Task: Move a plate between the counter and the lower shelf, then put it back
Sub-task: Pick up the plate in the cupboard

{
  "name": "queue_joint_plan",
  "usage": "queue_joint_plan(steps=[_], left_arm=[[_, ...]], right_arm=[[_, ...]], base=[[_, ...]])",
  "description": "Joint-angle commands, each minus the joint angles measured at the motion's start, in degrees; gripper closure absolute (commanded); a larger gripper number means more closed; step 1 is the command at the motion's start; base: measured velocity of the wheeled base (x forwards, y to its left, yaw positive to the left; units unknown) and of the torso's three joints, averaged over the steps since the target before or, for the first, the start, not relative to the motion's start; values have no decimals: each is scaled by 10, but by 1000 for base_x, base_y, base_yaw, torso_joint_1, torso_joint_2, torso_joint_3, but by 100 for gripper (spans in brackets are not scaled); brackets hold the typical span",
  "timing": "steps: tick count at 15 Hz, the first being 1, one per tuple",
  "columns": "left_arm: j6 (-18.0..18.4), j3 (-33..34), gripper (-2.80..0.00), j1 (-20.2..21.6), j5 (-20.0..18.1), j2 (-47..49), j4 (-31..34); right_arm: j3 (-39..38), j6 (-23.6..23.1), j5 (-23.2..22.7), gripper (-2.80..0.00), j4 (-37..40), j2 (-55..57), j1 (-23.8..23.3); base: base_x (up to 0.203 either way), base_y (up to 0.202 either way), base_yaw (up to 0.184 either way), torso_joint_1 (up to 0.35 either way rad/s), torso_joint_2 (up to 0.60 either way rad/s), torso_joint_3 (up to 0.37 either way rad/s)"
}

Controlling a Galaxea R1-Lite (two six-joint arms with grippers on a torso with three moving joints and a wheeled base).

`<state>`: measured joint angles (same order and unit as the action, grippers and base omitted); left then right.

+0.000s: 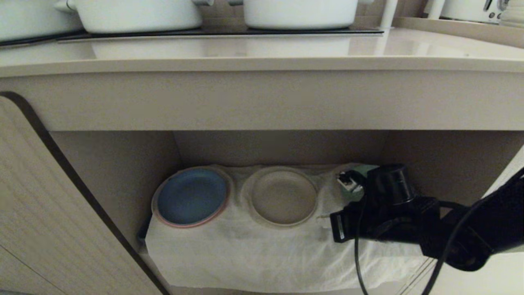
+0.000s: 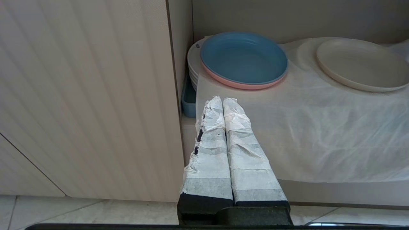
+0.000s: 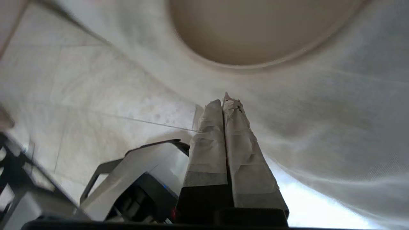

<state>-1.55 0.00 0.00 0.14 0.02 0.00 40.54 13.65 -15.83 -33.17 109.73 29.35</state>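
The beige plate [image 1: 283, 196] lies flat on the white cloth [image 1: 266, 254] that drapes the lower shelf, near the middle of the recess. It also shows in the left wrist view [image 2: 361, 64] and the right wrist view [image 3: 255, 32]. My right arm [image 1: 393, 213] reaches in from the right, just right of the plate. The right gripper [image 3: 223, 100] is shut and empty, its taped tips over the cloth a short way off the plate's rim. My left gripper [image 2: 222, 99] is shut and empty, low before the shelf's left front corner. The counter [image 1: 262, 49] runs above.
A blue plate [image 1: 191, 196] on a pink one tops a stack of white plates at the shelf's left. An open cabinet door [image 1: 49, 205] stands on the left. Three white pots [image 1: 139, 14] sit on the black hob. A green item [image 1: 360, 170] shows behind my right arm.
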Motion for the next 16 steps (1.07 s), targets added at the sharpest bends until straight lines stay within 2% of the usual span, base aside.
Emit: queue_joint_plan(steps=[1, 4, 7, 13, 16], left_arm=[[0, 0, 0, 0, 0, 0, 0], [0, 0, 0, 0, 0, 0, 0], [0, 0, 0, 0, 0, 0, 0], [0, 0, 0, 0, 0, 0, 0], [0, 0, 0, 0, 0, 0, 0]], right_arm=[[12, 6, 23, 0, 5, 31, 2], [68, 56, 41, 0, 65, 45, 5], [148, 71, 66, 0, 176, 68, 9], [234, 107, 84, 0, 237, 107, 15], [262, 132, 93, 0, 244, 128, 15]], base=[[0, 0, 0, 0, 0, 0], [0, 0, 0, 0, 0, 0], [0, 0, 0, 0, 0, 0], [0, 0, 0, 0, 0, 0], [0, 0, 0, 0, 0, 0]])
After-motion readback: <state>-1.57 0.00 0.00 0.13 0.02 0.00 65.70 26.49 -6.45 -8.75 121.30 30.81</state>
